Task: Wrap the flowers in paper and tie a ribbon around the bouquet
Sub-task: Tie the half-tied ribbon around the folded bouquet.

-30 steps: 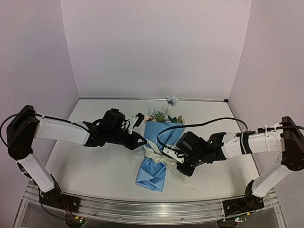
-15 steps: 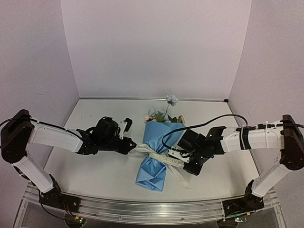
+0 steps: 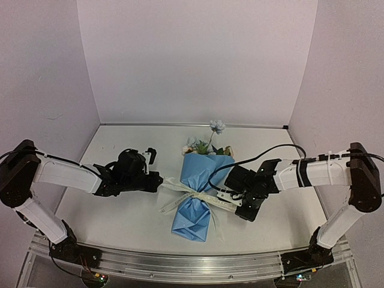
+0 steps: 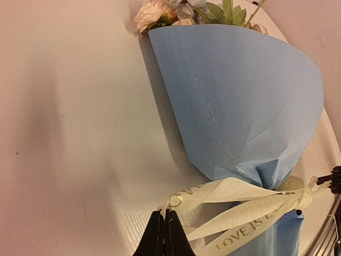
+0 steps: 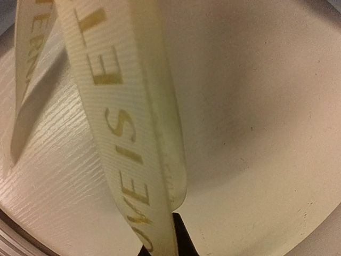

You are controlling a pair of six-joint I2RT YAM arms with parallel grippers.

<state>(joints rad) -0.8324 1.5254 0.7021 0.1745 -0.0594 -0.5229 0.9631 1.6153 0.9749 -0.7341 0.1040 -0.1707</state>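
Note:
The bouquet lies at mid-table, a blue paper (image 3: 201, 174) cone with the flowers (image 3: 207, 144) at its far, wide end. The cream ribbon (image 3: 195, 195) with lettering is cinched in a knot round the cone's narrow waist. My left gripper (image 3: 161, 181) is left of the cone, shut on a ribbon loop. In the left wrist view its tips (image 4: 164, 230) pinch that ribbon (image 4: 240, 194) beside the paper (image 4: 240, 106); blooms (image 4: 170, 10) show at the top edge. My right gripper (image 3: 235, 206) is right of the cone, shut on the other strand. The right wrist view shows the ribbon (image 5: 122, 133) running up from my shut gripper (image 5: 178, 234).
Loose ribbon tails (image 3: 171, 207) trail over the white table (image 3: 120, 216) at the lower left and lower right of the knot. White walls enclose the table at the back and sides. A black cable (image 3: 264, 153) arcs over my right arm.
Both grippers have drawn apart, the left going well to the left and the right a little to the right. The ribbon has pulled tight and pinched the cone's waist.

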